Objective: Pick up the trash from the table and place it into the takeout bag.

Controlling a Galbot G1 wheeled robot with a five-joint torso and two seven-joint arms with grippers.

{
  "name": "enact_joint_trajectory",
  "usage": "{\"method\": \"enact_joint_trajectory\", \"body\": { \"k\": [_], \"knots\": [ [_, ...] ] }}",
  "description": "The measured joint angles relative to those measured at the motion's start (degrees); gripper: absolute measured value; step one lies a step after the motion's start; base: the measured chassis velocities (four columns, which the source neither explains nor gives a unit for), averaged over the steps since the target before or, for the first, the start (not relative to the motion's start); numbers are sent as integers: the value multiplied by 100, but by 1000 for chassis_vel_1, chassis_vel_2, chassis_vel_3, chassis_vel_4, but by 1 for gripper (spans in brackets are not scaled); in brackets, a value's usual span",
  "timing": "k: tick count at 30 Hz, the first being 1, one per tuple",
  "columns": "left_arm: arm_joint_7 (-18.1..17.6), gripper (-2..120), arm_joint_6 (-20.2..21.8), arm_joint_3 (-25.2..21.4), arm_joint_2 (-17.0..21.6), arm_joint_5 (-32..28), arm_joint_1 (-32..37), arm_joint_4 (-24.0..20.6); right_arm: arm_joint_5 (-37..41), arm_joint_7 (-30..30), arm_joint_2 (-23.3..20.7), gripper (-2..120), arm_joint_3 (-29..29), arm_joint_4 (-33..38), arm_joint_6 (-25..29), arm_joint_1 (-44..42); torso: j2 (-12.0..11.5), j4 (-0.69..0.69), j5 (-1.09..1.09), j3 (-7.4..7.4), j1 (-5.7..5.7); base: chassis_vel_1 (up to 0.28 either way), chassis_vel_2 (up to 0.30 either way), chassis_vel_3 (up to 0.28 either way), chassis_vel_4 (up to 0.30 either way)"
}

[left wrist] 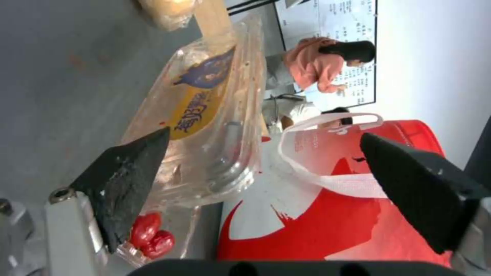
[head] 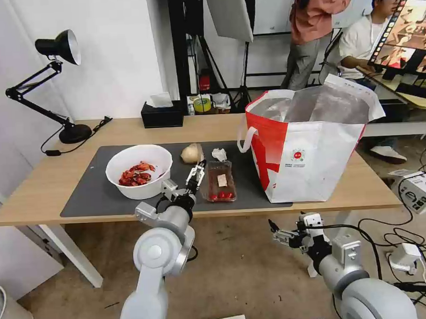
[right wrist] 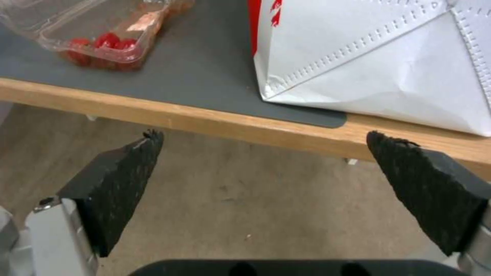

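On the table [head: 44, 185], the dark mat carries a white bowl [head: 138, 171] of red shells, a beige wrapped ball [head: 191, 153], a crumpled tissue [head: 219, 154] and a clear tray [head: 219, 180] with red scraps. The takeout bag [head: 311, 146] stands open on the right. My left gripper [head: 199, 168] is open just over the tray's left edge. In the left wrist view, the left gripper [left wrist: 263, 136] has the tray [left wrist: 205, 115] by one finger [left wrist: 128, 184] and the bag [left wrist: 332, 214] beyond. My right gripper [head: 274, 232] is open in front of the table's front edge; the right wrist view has the gripper [right wrist: 263, 134] facing the edge [right wrist: 205, 122], tray [right wrist: 102, 30] and bag [right wrist: 383, 57].
A black desk lamp [head: 60, 48] stands at the back left and a black tissue box [head: 161, 115] at the back middle. Cables and a white box [head: 419, 190] lie on the floor to the right.
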Motion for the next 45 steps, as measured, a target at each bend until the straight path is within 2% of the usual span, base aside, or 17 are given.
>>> {"method": "enact_joint_trajectory", "body": {
  "k": [21, 30, 35, 36, 37, 40, 42, 44, 45],
  "knots": [
    [-35, 100, 25, 468, 12, 34, -144, 158, -74, -3, 105, 100, 276, 272, 20, -390, 0, 0, 0, 0, 0, 0, 0, 0, 0],
    [5, 100, 281, 550, 230, 295, -225, 76, -154, -4, 179, 100, 285, 344, 42, -514, 0, 0, 0, 0, 0, 0, 0, 0, 0],
    [216, 99, 349, 603, 576, 608, -292, -13, -156, -5, 168, 100, 285, 357, 60, -536, 0, 0, 0, 0, 0, 0, 0, 0, 0],
    [258, 93, 354, 630, 696, 711, -319, -19, -154, -5, 160, 100, 280, 357, 83, -535, 0, 0, 0, 0, 0, 0, 0, 0, 0],
    [258, 93, 354, 630, 696, 711, -319, -19, -154, -5, 160, 100, 280, 357, 83, -535, 0, 0, 0, 0, 0, 0, 0, 0, 0],
    [548, 78, 354, 879, 1164, 1428, -387, 16, -89, -13, 129, 100, 254, 330, 198, -486, 0, 0, 0, 0, 0, 0, 0, 0, 0],
    [630, 75, 351, 947, 1282, 1635, -406, 41, -22, -13, 120, 100, 244, 321, 220, -465, 0, 0, 0, 0, 0, 0, 0, 0, 0],
    [889, 63, 338, 1139, 1680, 2226, -503, 124, 213, -10, 89, 100, 211, 279, 336, -382, 0, 0, -1, 0, 0, 0, 0, 0, 0],
    [889, 63, 338, 1139, 1680, 2226, -503, 124, 213, -10, 89, 100, 211, 279, 336, -382, 0, 0, -1, 0, 0, 0, 0, 0, 0]
  ]
}}
